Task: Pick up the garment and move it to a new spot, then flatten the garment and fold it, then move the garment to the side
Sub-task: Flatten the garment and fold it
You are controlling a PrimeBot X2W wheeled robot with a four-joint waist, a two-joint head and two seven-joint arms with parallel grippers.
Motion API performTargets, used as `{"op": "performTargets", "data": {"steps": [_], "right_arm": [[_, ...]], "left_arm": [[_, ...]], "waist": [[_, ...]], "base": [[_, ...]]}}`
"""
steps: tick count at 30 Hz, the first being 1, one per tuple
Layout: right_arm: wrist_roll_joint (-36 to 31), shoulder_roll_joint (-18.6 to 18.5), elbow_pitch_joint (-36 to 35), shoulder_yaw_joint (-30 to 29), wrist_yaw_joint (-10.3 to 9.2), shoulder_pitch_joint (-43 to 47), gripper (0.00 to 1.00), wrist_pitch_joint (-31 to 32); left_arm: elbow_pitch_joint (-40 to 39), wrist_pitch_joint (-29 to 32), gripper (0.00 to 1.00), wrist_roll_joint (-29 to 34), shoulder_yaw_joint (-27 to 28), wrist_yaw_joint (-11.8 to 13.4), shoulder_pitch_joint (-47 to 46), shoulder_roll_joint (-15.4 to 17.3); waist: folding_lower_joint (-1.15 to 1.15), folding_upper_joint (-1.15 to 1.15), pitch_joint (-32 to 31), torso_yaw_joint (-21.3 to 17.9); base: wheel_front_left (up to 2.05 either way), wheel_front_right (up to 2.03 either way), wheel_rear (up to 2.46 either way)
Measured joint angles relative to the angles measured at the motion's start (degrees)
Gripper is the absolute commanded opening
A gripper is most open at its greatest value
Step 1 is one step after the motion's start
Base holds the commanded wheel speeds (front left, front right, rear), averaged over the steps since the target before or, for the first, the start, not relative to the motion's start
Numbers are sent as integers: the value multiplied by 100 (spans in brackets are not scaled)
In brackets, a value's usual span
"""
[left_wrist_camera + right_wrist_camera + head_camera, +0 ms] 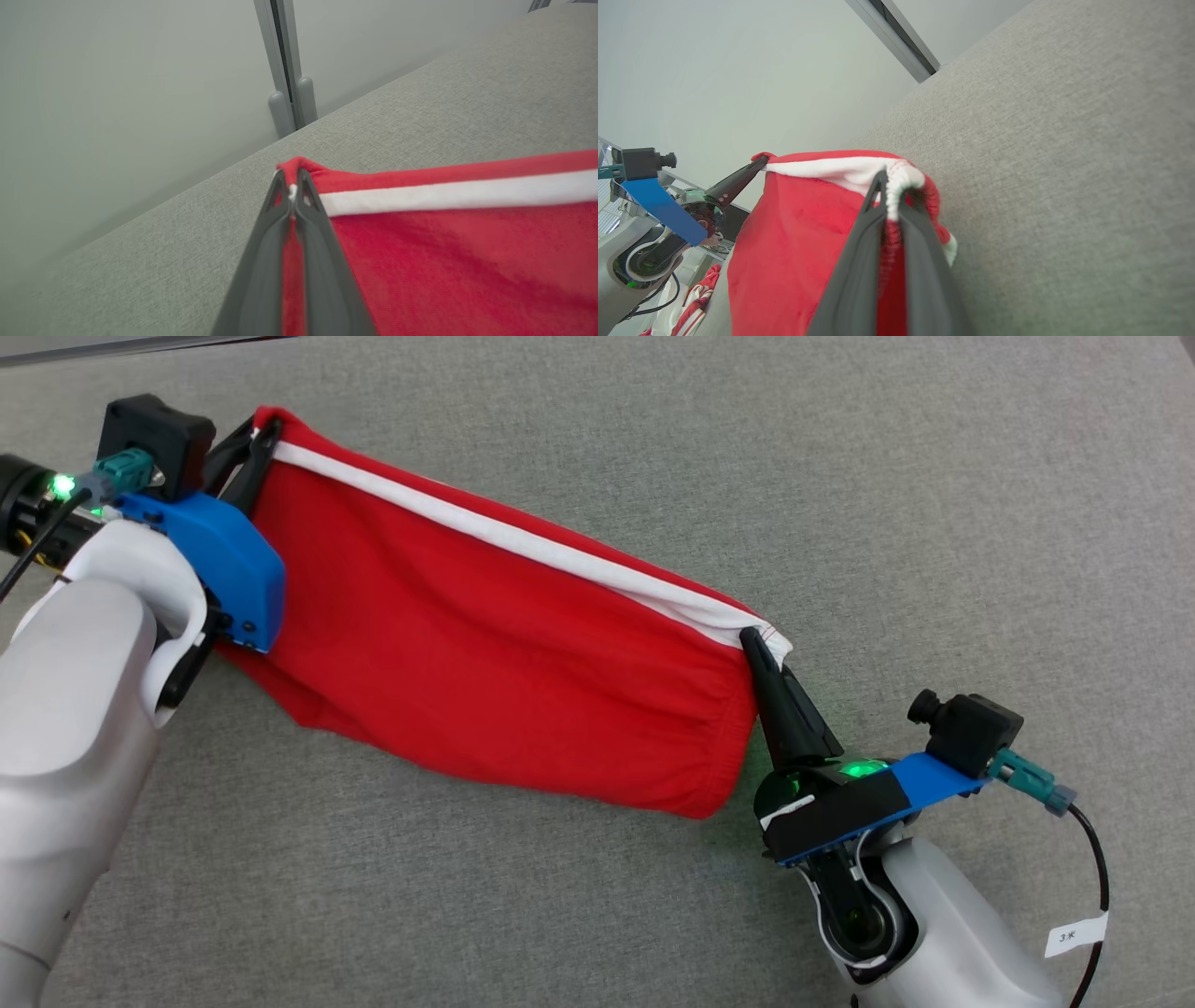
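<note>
Two corners of the red shorts [485,663] are pinched, one in each claw. My left claw [264,434] is clamped on the far corner by the white stripe [523,543]. My right claw [754,644] is clamped on the stretchy waist end. The shorts hang stretched between them over the grey surface [934,523]. I cannot tell if the low edge touches it. To lay them flat, I should hold the top edge tight, lower both claws together and drag gently.

Grey fabric tabletop [597,915], pale wall [117,93] behind it, grey upright post [272,56] at the far edge, some red-and-white cloth [698,298] lower down beside it.
</note>
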Motion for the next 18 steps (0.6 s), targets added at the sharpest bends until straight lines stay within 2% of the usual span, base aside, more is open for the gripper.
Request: {"op": "performTargets", "data": {"steps": [7,8,9,10,15,18], "right_arm": [[-88,54,96,90,0,-14,0,-15],[-96,53,131,141,0,-33,24,-16],[-134,54,182,180,0,-47,56,-16],[-181,55,215,192,0,-50,100,-16],[-592,85,333,-13,0,43,100,-12],[-1160,75,364,-277,0,221,100,-9]], "left_arm": [[552,1,0,-253,-477,0,-266,-21],[625,-55,47,-260,-511,0,-276,-20],[706,-123,100,-261,-539,-1,-288,-21],[788,-165,100,-290,-553,-1,-291,-37],[1204,-597,100,-363,-549,3,-252,-198],[1434,-969,100,-494,-450,49,-71,-319]], "waist": [[-1,0,46,-72],[-1,0,42,-76],[-1,0,36,-77],[-1,0,26,-72],[-2,0,-132,33],[-1,0,-278,87]], "base": [[0,0,0],[0,0,0],[0,0,0],[0,0,0],[0,0,0],[0,0,0]]}}
